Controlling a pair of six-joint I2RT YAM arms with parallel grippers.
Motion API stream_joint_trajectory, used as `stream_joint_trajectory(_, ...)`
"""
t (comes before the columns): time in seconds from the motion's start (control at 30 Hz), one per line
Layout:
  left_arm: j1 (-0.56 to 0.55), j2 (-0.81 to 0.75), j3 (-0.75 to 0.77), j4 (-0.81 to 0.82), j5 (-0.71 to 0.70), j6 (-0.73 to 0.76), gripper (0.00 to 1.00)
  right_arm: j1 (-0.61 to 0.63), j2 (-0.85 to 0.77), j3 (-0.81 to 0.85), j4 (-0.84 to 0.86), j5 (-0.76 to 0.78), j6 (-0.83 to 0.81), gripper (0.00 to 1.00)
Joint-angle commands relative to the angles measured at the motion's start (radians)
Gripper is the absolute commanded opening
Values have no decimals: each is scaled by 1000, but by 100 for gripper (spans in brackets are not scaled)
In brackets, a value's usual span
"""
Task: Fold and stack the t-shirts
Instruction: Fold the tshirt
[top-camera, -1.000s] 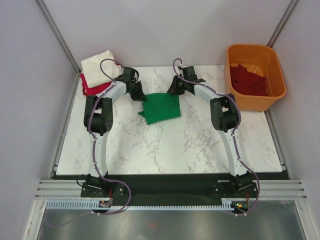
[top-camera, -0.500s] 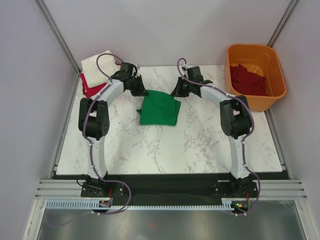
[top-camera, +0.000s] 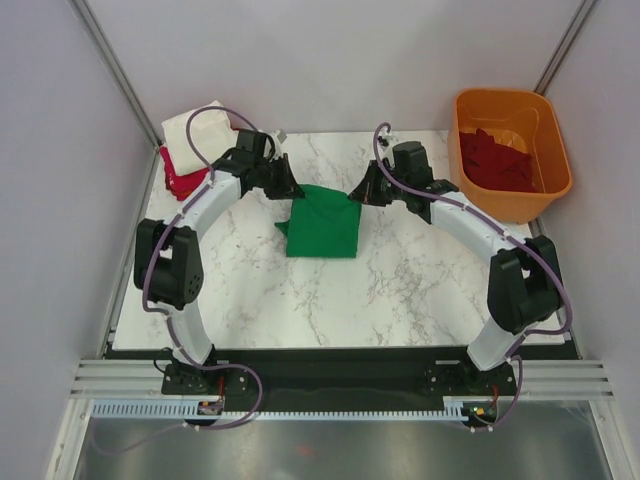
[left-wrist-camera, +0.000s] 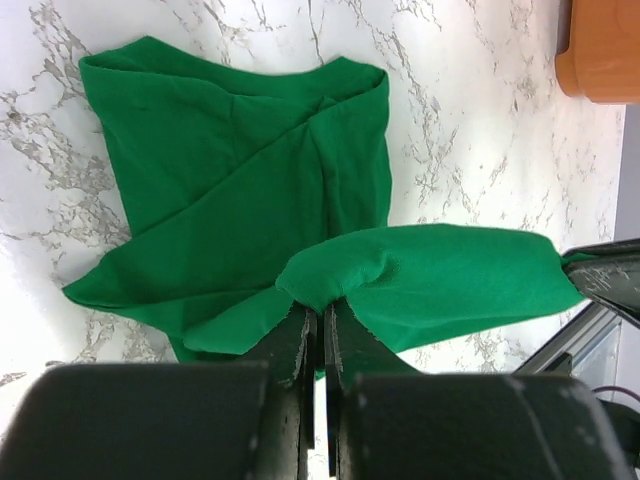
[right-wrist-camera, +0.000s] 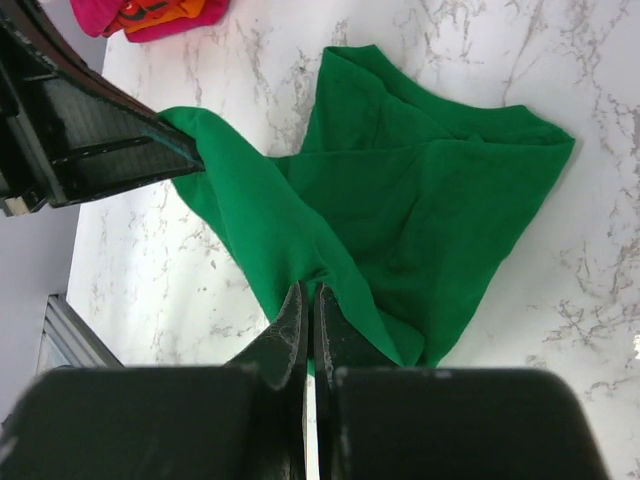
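Top view: the green t-shirt (top-camera: 322, 225) lies partly folded at the far middle of the marble table (top-camera: 400, 290); the left gripper (top-camera: 290, 192) and right gripper (top-camera: 358, 195) are each clenched on one far corner of it; a cream shirt (top-camera: 195, 125) and a red shirt (top-camera: 175, 172) are heaped at the far left corner; maroon shirts (top-camera: 495, 160) fill the orange tub (top-camera: 505, 93) at far right; plain grey walls close in the table.

Left wrist view: jaws pinched on a raised ridge of green cloth running toward the right gripper; the rest lies flat.

Right wrist view: jaws likewise shut on that lifted edge.

The cloth looks light and limp; it would likely sag between grips and slide on smooth marble; corners or hem seem the best hold.
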Motion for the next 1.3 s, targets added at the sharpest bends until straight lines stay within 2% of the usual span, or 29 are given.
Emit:
stream_joint_trajectory(0.0, -1, 31, 35, 15, 30, 42, 2, -8, -7, -2, 18, 39, 1, 0)
stream_joint_trajectory(0.4, 3, 304, 250, -20, -2, 86, 2, -46, 284, 174, -50, 131, -18, 0)
stream_joint_trajectory(0.5, 3, 367, 305, -32, -25, 92, 5, -62, 374, 242, -54, 136, -35, 0)
stream_joint_trajectory(0.53, 3, 382, 321, -32, -27, 94, 10, -68, 399, 268, -67, 133, -35, 0)
stream_joint_trajectory(0.57, 3, 393, 339, -38, -25, 98, 23, -80, 419, 291, -79, 127, -41, 25)
stream_joint_trajectory(0.6, 3, 411, 370, -52, -31, 97, 26, -82, 436, 331, -80, 108, -54, 52)
stream_joint_trajectory(0.63, 3, 413, 382, -60, -62, 95, 38, -88, 459, 349, -79, 111, -69, 75)
stream_joint_trajectory(0.67, 3, 413, 394, -67, -88, 86, 41, -95, 467, 368, -80, 110, -81, 98)
stream_joint_trajectory(0.7, 3, 401, 404, -77, -114, 79, 43, -97, 470, 398, -80, 117, -91, 98)
stream_joint_trajectory(0.73, 6, 392, 405, -78, -152, 68, 57, -106, 467, 421, -87, 117, -101, 98)
stream_joint_trajectory(0.77, 6, 378, 405, -81, -171, 65, 63, -111, 459, 422, -90, 116, -104, 98)
stream_joint_trajectory(0.87, 6, 297, 376, -84, -253, 53, 60, -112, 381, 400, -94, 148, -117, 98)
stream_joint_trajectory(0.97, 6, 191, 303, -84, -339, 48, 47, -111, 234, 284, -67, 133, -101, 98)
stream_joint_trajectory(1.03, 1, 128, 229, -83, -350, 43, 39, -105, 110, 135, -3, 69, -54, 95)
stream_joint_trajectory(1.07, -5, 75, 201, -83, -328, 43, 33, -96, 73, 79, 69, -8, -26, 87)
stream_joint_trajectory(1.13, -43, 33, 126, -78, -297, 54, 27, -82, -4, -72, 145, -94, 47, 70)
stream_joint_trajectory(1.17, -60, 7, 102, -66, -251, 69, 22, -70, -16, -148, 207, -147, 70, 22)
stream_joint_trajectory(1.2, -77, 1, 54, -55, -222, 74, 20, -59, -18, -181, 237, -180, 111, 1)
stream_joint_trajectory(1.23, -103, -3, 28, -42, -152, 74, 14, -51, -9, -209, 269, -207, 135, 0)
stream_joint_trajectory(1.27, -112, -4, 4, -16, -113, 62, 11, -30, 6, -253, 345, -235, 158, 0)
